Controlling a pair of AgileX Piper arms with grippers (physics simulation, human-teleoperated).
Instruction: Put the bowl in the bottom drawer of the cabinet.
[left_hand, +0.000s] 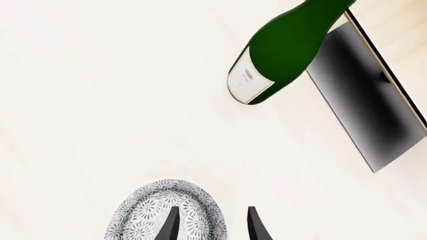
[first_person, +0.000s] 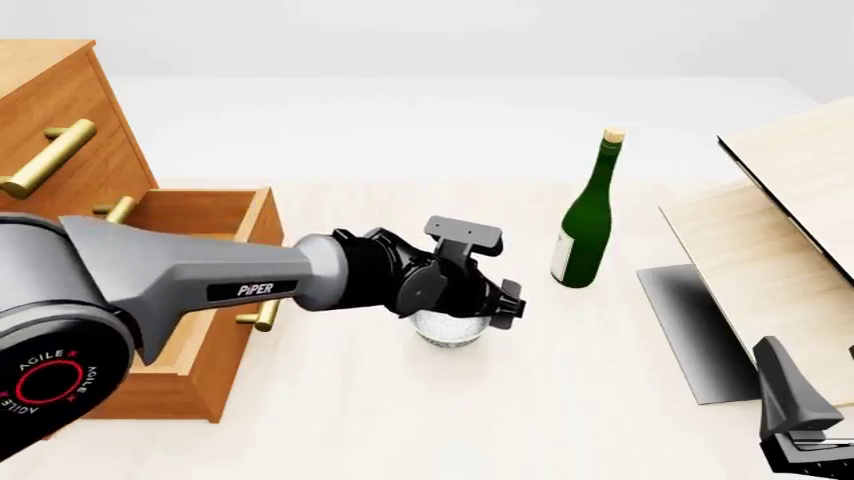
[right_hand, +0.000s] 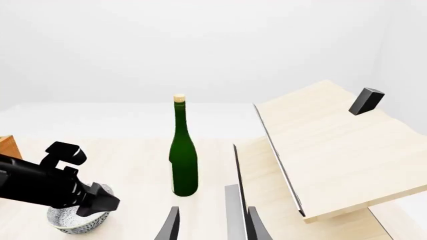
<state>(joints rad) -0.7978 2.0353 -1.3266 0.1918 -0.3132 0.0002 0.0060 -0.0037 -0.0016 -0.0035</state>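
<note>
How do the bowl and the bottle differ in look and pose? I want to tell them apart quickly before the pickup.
The bowl is low, round and white with a grey-blue speckled pattern; the bottle is tall, slim and dark green with a pale label. The bowl sits under the left gripper, one finger inside its rim; the bottle stands free, farther out. Both stand upright on the table.
</note>
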